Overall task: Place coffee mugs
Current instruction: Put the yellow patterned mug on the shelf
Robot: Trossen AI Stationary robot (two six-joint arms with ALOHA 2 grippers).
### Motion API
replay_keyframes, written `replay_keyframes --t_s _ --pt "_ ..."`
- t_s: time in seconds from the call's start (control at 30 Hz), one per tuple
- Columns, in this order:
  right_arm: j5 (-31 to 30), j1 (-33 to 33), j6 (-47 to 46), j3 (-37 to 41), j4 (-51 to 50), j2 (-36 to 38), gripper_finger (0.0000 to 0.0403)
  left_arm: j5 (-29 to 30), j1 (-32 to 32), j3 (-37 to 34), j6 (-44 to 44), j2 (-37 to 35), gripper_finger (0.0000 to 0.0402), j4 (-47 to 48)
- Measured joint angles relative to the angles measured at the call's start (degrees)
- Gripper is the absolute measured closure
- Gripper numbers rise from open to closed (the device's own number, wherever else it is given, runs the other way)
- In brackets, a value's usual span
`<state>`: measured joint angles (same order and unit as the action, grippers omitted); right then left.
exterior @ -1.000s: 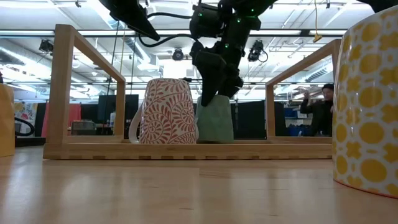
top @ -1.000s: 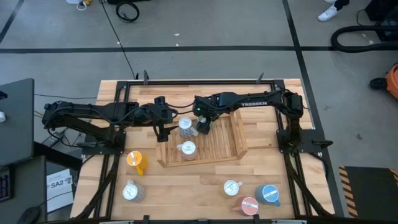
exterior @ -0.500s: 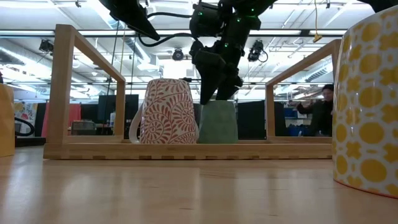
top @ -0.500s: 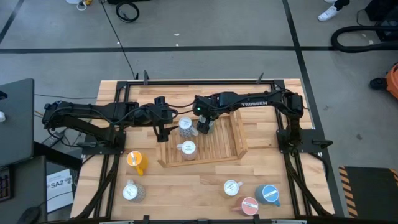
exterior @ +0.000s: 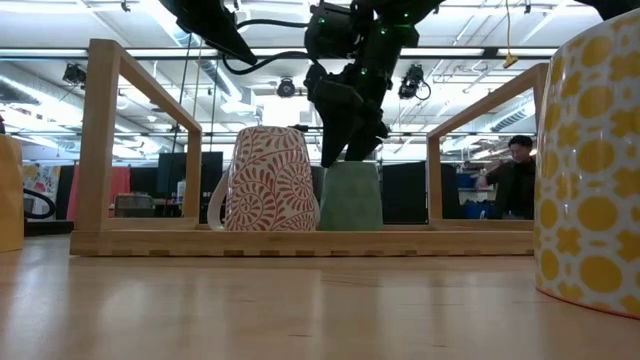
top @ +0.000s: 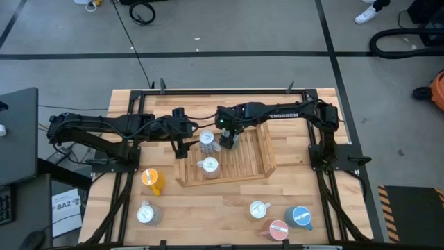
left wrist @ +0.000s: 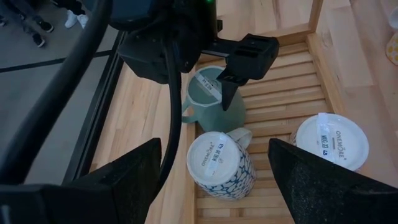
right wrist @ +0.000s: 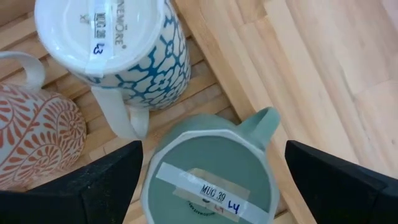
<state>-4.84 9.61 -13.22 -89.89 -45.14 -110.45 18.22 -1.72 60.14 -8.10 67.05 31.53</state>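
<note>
The right gripper point(right wrist: 205, 186) hangs over the green mug point(right wrist: 208, 171) on the rack point(top: 253, 156), jaws wide and empty. Best lift straight up, clear of the blue mug point(right wrist: 118, 43). The left gripper point(left wrist: 211, 180) waits alongside, spread wide, holding nothing.

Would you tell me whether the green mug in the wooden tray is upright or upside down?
Upside down: the green mug shows its labelled base facing up, standing on the tray's slats.
</note>
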Motion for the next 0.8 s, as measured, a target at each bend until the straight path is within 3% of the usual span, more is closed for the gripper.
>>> replay_keyframes --t_s 0.8 --pt "1.0 -2.4 1.2 0.0 -0.5 13.2 0.0005 -0.1 0.0 0.0 0.0 0.0 0.0099 -1.3"
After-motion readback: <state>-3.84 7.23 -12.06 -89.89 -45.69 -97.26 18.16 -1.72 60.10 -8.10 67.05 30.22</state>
